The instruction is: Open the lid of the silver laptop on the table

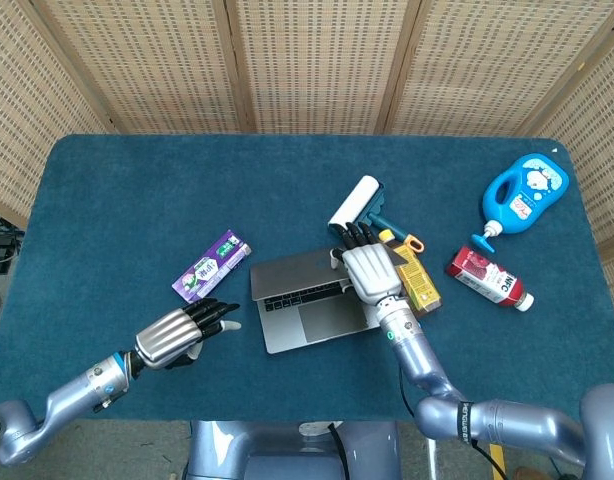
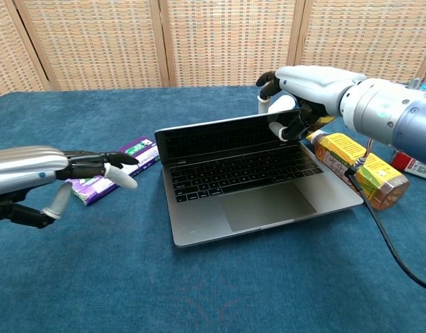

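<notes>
The silver laptop [image 2: 261,201] [image 1: 307,318] lies mid-table with its lid [image 2: 227,139] partly raised, dark screen and keyboard showing. My right hand [image 2: 303,87] [image 1: 369,268] grips the lid's top right edge, fingers over the back and thumb on the screen side. My left hand [image 2: 39,173] [image 1: 179,334] hovers left of the laptop with fingers stretched toward it, holding nothing and a short gap from the base.
A purple box [image 2: 109,170] [image 1: 211,266] lies left of the laptop, partly behind my left hand. A yellow bottle [image 2: 359,170] touches the laptop's right side. A white lint roller [image 1: 355,203], a blue jug [image 1: 525,192] and a red bottle [image 1: 490,277] lie to the right.
</notes>
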`<action>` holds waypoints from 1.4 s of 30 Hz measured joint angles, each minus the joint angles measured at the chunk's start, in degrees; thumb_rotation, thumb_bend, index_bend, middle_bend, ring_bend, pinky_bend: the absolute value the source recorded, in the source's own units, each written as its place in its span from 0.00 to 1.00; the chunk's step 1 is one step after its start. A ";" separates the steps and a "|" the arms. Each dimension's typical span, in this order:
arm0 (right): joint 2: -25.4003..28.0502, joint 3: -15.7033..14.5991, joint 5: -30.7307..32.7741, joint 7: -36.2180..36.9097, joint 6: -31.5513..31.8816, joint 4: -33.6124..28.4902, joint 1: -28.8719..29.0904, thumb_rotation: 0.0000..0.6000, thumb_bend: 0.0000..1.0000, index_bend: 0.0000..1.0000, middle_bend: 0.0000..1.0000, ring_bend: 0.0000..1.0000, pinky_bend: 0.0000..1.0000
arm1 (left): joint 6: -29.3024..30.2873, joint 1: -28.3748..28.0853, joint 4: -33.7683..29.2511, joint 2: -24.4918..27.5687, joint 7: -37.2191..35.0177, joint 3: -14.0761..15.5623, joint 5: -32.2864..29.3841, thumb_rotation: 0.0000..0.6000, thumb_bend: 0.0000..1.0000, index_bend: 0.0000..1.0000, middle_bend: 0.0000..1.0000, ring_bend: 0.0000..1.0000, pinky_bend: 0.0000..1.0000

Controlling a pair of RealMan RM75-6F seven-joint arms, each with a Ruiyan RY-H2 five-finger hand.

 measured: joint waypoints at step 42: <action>-0.13 -0.97 2.77 -0.02 0.96 -0.05 3.26 1.00 0.78 0.58 0.15 0.05 0.03 | -15.42 -10.75 4.20 -15.07 9.88 -2.58 -12.62 1.00 1.00 0.24 0.03 0.17 0.14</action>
